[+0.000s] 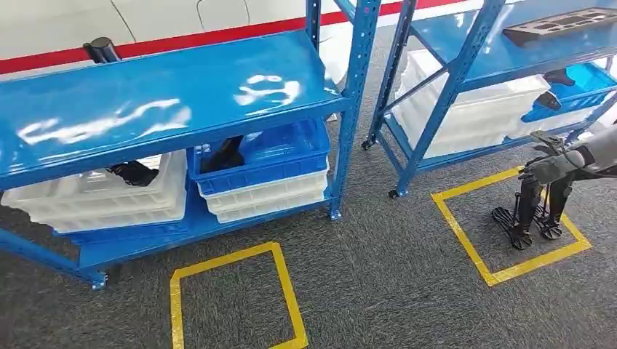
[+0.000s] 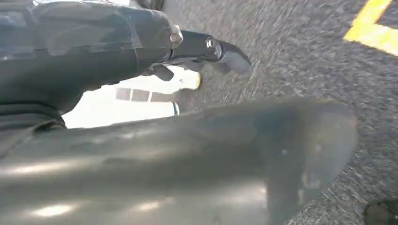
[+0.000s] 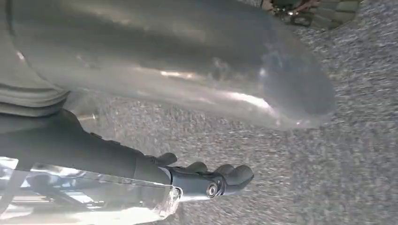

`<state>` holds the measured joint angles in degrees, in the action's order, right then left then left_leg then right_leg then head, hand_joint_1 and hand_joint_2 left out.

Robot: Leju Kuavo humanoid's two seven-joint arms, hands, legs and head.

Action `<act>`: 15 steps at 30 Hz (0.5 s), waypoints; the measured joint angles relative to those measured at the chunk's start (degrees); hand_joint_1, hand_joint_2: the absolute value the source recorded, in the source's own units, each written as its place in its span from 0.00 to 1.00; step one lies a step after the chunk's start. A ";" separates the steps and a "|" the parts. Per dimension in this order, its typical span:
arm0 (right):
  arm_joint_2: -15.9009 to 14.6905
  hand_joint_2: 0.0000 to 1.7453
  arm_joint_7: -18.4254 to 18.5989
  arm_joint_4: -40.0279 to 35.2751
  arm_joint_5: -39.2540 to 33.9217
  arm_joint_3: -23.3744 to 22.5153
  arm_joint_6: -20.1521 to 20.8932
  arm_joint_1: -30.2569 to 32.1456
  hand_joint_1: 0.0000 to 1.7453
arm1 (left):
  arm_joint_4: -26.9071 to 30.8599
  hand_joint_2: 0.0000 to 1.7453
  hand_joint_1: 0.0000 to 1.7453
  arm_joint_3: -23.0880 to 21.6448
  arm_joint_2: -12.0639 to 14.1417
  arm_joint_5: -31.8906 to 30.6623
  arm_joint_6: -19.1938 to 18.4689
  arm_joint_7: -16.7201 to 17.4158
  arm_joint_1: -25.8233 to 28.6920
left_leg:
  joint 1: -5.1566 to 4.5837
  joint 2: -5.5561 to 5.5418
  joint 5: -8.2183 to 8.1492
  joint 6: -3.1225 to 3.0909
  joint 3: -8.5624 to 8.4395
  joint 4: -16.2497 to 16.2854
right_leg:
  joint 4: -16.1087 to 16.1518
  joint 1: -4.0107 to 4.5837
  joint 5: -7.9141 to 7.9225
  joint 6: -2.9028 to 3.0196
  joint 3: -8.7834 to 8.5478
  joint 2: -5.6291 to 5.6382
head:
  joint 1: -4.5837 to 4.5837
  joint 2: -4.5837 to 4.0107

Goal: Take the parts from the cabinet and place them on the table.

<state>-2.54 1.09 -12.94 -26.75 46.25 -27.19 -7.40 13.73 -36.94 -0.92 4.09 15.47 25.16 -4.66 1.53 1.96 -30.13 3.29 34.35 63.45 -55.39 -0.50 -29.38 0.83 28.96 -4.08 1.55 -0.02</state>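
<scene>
Crates (image 1: 262,171) on lower shelf (image 1: 138,236), under shelf top (image 1: 153,102).

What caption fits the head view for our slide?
Blue racks holding white and blue bins with dark parts, yellow floor squares, right hand near a black part.

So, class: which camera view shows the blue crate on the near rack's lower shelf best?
The head view: the blue crate sits whole on stacked white trays, a dark part inside. Both wrist views look at carpet and the robot's own hands, so they show nothing of it.
</scene>
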 joint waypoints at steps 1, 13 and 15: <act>0.02 0.00 0.00 0.00 0.00 0.00 0.00 -0.04 0.00 | 0.00 0.00 0.00 0.00 0.00 0.02 -0.02 0.00 -0.08 | 0.00 2.94 0.41 0.28 -2.46 -4.50 | -0.75 -0.01 -0.41 -0.60 0.05 -0.62 | 0.24 0.00; 0.09 0.00 -0.02 -0.15 0.00 0.09 -0.05 0.26 0.00 | -0.04 0.00 0.00 0.02 -0.04 0.06 -0.02 0.00 -0.24 | -0.87 -4.51 1.71 -4.84 -0.56 -4.39 | -18.93 -0.03 -9.54 -2.18 7.16 3.80 | -1.90 0.00; 0.09 0.00 0.00 -0.17 0.00 0.09 -0.05 0.07 0.00 | -0.07 0.00 0.00 0.02 -0.04 0.06 -0.02 0.02 -0.22 | -1.09 -6.30 1.92 -4.75 -0.64 -4.40 | -10.81 0.16 -4.21 -1.06 3.67 4.69 | -2.23 0.00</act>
<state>-2.45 1.09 -13.11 -26.75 46.34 -27.23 -7.33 13.66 -36.92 -0.96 4.15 15.45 25.18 -4.88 0.44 -4.34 -28.21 -1.46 33.71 59.05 -66.20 -0.35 -33.58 -0.24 32.63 0.61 -0.68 -0.02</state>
